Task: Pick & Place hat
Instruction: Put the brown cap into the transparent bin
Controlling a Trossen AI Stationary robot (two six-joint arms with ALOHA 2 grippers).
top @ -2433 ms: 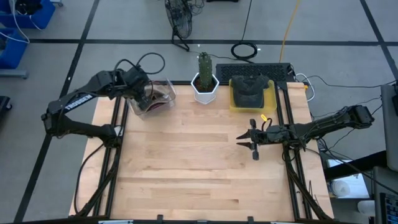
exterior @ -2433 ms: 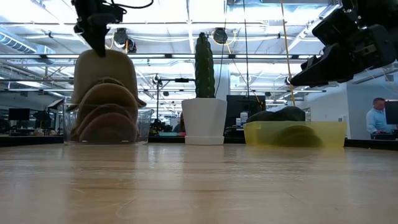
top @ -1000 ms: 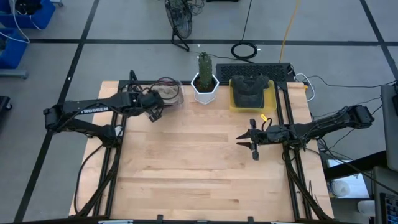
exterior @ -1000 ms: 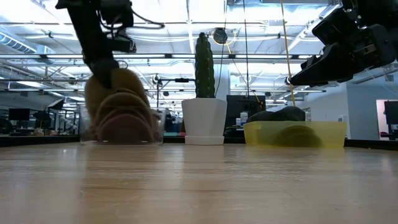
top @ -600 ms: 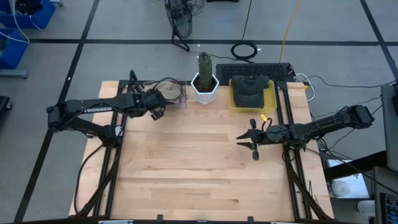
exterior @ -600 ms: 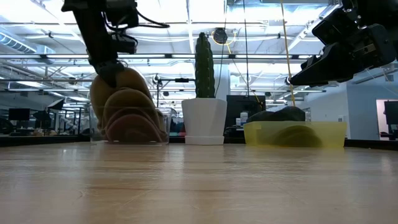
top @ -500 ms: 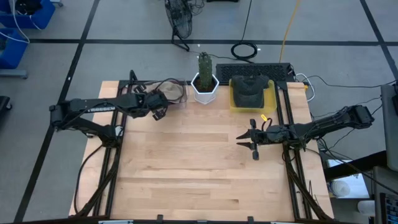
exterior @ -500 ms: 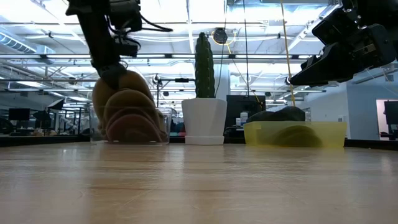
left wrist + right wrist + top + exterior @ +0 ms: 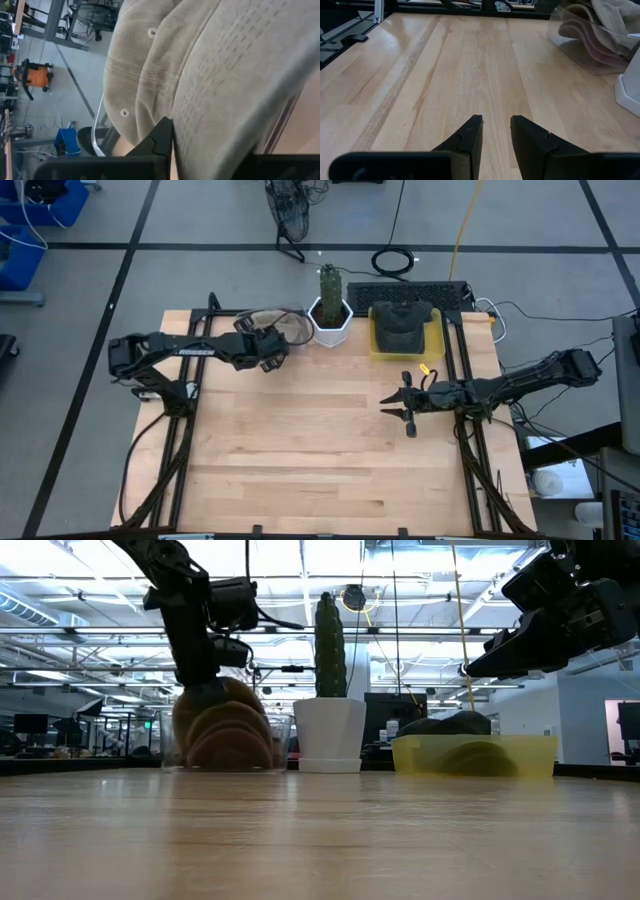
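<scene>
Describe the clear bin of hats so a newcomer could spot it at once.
Along the table's far edge stand three containers. The clear bin sits just left of the white cactus pot, under the left gripper. It alone is see-through and holds beige hats; the yellow bin holds dark ones.

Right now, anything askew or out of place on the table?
Yes: the clear bin of tan hats sits pushed up against the white cactus pot at the far edge, with the left hand at it. The right hand hovers idle, open.
</scene>
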